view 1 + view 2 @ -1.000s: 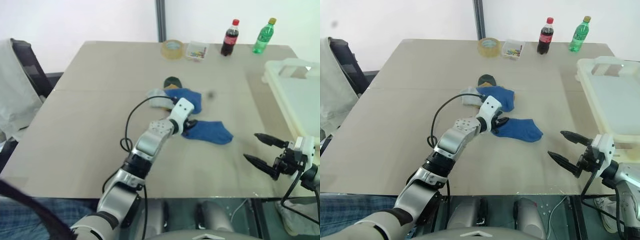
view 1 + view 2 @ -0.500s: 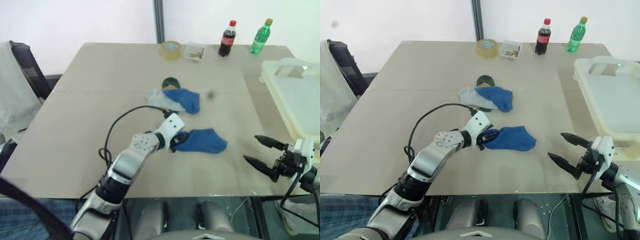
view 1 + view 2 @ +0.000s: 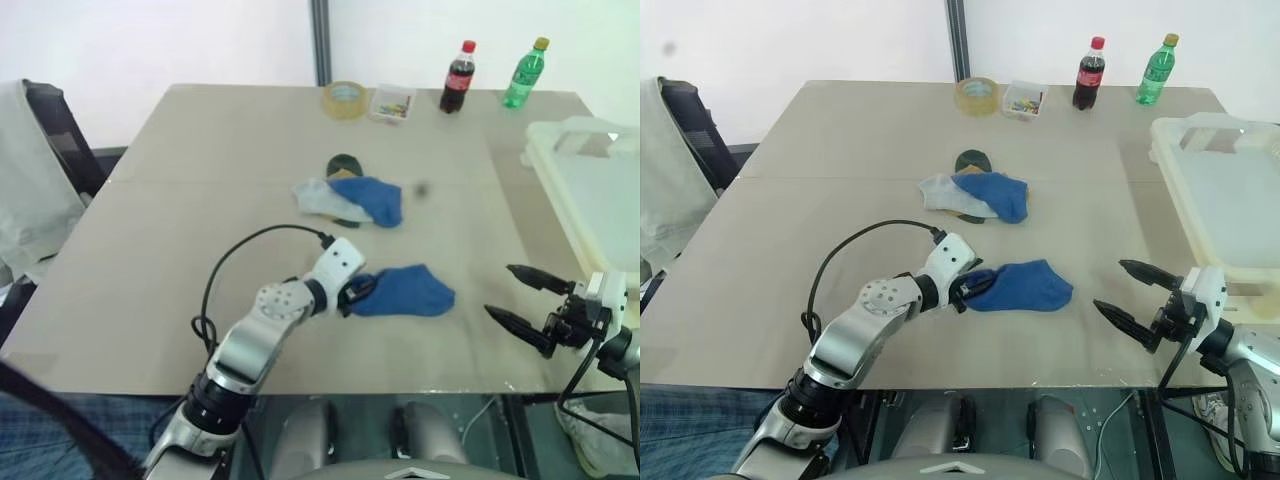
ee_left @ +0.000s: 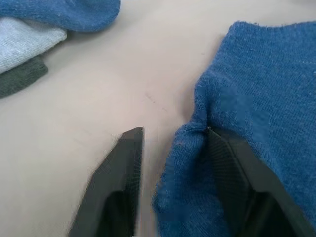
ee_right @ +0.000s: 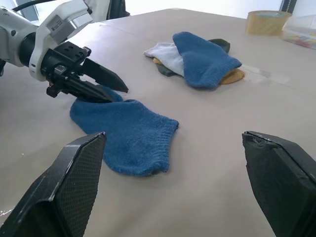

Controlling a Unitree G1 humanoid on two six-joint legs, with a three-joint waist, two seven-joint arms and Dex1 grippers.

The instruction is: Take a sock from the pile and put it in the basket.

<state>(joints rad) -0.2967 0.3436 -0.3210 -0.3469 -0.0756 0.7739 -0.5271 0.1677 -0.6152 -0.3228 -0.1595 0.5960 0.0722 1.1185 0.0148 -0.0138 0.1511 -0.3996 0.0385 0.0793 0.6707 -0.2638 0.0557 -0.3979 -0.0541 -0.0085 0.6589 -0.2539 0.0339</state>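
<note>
Sock [image 3: 405, 291] lies flat on the surface [image 3: 180, 230], clear of the pile [image 3: 348, 198]. Your left tool [image 3: 357, 293] straddles its edge, fingers parted, not pinching. Right tool [image 3: 522, 297] hangs wide open, empty. Open, back away, leaving the sock on the table.

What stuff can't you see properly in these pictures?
- The large cream-white plastic basket: its right side is cut off by the edge of the head views.
- The small clear box of coloured bits: too small to tell what the bits are.
- The mustard yellow fabric sock: mostly hidden under a royal blue sock in the pile.
</note>
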